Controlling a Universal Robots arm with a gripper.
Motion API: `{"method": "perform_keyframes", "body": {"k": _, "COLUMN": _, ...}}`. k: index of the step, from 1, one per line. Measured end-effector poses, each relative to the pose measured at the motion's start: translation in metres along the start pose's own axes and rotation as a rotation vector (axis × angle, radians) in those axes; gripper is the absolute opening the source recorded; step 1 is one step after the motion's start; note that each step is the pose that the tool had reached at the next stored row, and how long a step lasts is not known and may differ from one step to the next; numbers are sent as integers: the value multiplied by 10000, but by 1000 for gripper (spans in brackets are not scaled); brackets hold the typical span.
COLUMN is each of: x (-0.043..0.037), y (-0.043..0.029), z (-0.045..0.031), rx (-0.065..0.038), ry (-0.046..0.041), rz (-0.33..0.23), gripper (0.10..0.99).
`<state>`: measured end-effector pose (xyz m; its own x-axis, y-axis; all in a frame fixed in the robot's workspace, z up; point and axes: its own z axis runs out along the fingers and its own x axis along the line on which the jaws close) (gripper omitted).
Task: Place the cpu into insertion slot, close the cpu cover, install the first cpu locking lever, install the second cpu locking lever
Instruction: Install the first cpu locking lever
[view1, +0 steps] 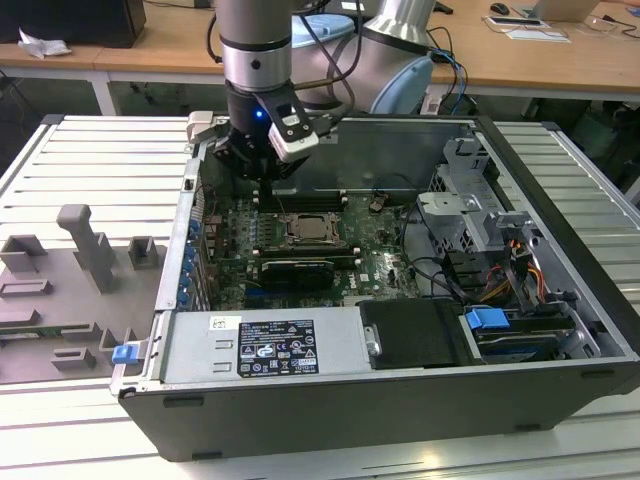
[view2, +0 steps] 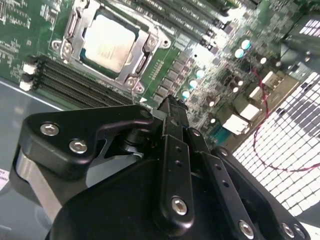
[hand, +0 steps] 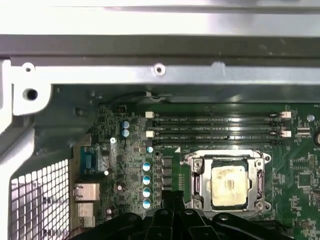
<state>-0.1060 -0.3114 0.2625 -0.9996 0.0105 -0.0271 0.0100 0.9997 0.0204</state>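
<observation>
— Where is the cpu (hand: 228, 186)?
— Seated in the insertion slot (hand: 206, 192) on the green motherboard (hand: 300, 170), with the cpu cover (hand: 225, 159) lying flat around it.
— And the gripper (view2: 171, 102)?
— Above the board near the slot, fingers pressed together, holding nothing.

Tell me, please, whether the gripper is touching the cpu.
Apart: in the second wrist view, bare circuit board separates the gripper from the cpu.
</observation>
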Motion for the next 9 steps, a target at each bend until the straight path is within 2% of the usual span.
{"method": "perform_keyframes", "body": {"k": 4, "x": 19, "y": 89, "z": 14, "rx": -80, "ry": 0, "rz": 3, "gripper": 106}}
{"method": "perform_keyframes", "body": {"k": 9, "x": 40, "y": 201, "z": 45, "rx": -80, "ry": 0, "rz": -3, "gripper": 106}}
